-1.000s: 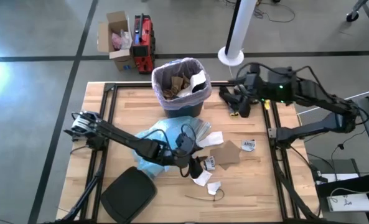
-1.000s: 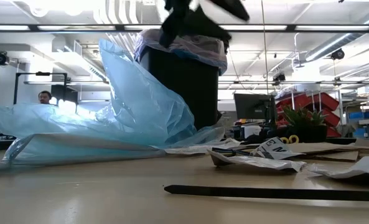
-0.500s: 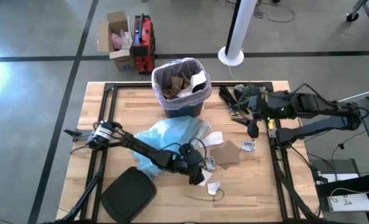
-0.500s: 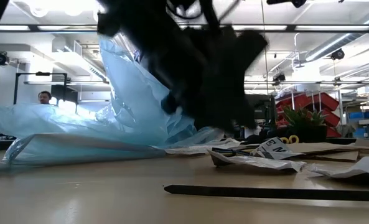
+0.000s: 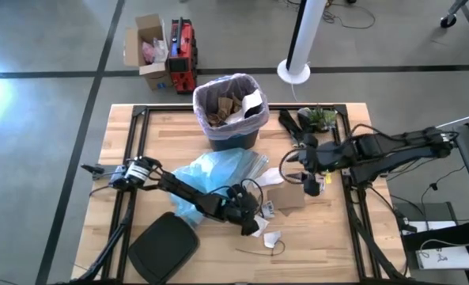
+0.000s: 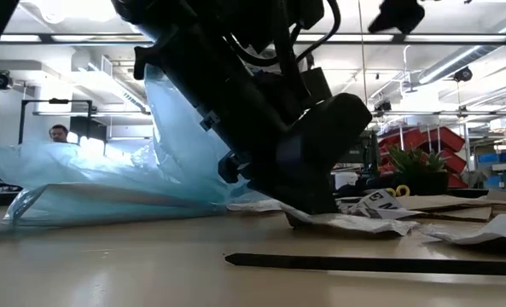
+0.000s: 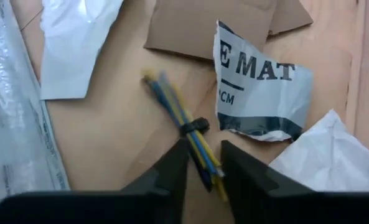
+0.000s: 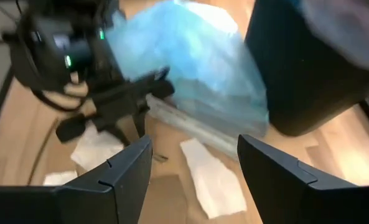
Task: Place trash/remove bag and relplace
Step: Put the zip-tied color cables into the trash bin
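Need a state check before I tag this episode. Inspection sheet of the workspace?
Surface: wooden table, scraps spread across its middle.
Job's things: lined bin holds brown and white paper; white printed scrap, brown cardboard and tissue lie loose.
Clutter: light blue bag; black lid.
Grippers: left gripper down at the table, fingers narrowly around a yellow-blue tie bundle; right gripper open, above the scraps.
Cables: arm wiring.
Surroundings: cardboard box, red case, white post.

1. We saw bright ceiling strip lights (image 6: 56, 37) glaring overhead in the low view.
2. We found the right wrist view smeared by blur.
3. We noted a backlit, silhouetted dark robot arm (image 6: 261, 111).
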Tool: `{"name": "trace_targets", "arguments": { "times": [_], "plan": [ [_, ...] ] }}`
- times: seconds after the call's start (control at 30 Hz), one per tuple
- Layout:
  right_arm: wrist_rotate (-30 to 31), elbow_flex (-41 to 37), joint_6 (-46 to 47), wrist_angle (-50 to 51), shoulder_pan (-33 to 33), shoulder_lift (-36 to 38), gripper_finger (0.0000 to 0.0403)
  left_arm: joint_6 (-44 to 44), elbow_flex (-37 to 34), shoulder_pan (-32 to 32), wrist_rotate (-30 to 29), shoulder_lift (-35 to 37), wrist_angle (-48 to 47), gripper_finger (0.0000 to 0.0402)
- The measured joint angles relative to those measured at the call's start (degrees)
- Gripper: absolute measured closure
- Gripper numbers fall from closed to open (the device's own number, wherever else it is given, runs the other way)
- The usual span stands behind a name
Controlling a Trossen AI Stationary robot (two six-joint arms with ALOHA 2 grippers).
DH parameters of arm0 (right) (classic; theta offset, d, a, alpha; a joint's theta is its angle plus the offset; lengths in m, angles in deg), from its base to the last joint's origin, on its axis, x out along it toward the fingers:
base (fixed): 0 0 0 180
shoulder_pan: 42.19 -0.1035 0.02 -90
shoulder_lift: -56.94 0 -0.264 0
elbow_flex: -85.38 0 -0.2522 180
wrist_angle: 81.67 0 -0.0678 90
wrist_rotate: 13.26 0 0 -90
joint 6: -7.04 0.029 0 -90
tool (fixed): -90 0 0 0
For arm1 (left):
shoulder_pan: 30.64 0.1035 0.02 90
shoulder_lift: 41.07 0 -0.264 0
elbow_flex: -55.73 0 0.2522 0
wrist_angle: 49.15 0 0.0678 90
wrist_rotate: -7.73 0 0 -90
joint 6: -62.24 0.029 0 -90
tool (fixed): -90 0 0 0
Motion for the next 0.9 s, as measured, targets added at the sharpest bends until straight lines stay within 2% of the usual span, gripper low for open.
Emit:
{"name": "trace_targets", "arguments": {
  "times": [0.07, 0.13, 0.37, 0.57, 0.77, 0.9],
  "plan": [
    [0.0, -1.2, 0.0, -0.5, -0.4, -1.0, 0.018, -0.3, 0.0, 0.0, 0.3, 0.2, -0.8, 0.0373],
    [0.1, -2.6, 0.2, -1.1, -0.8, -2.2, 0.0178, -0.8, 0.0, 0.0, 0.4, 0.6, -1.9, 0.0393],
    [0.0, -8.0, -0.5, -6.4, -2.1, -6.6, 0.0172, 3.0, -0.5, -0.1, -0.4, 5.3, -12.5, 0.0399],
    [-2.4, -12.8, 1.0, -17.4, -3.3, -10.9, 0.018, 7.6, -0.4, -0.3, -4.0, 12.5, -18.8, 0.04],
    [-3.5, -13.3, 3.9, -22.1, -3.3, -19.3, 0.0187, 11.1, -0.3, -0.5, -8.3, 17.4, -22.0, 0.04],
    [-8.5, -13.3, 4.7, -23.6, -3.3, -25.5, 0.0186, 12.1, -0.3, -0.5, -9.7, 19.5, -24.7, 0.04]
  ]
}}
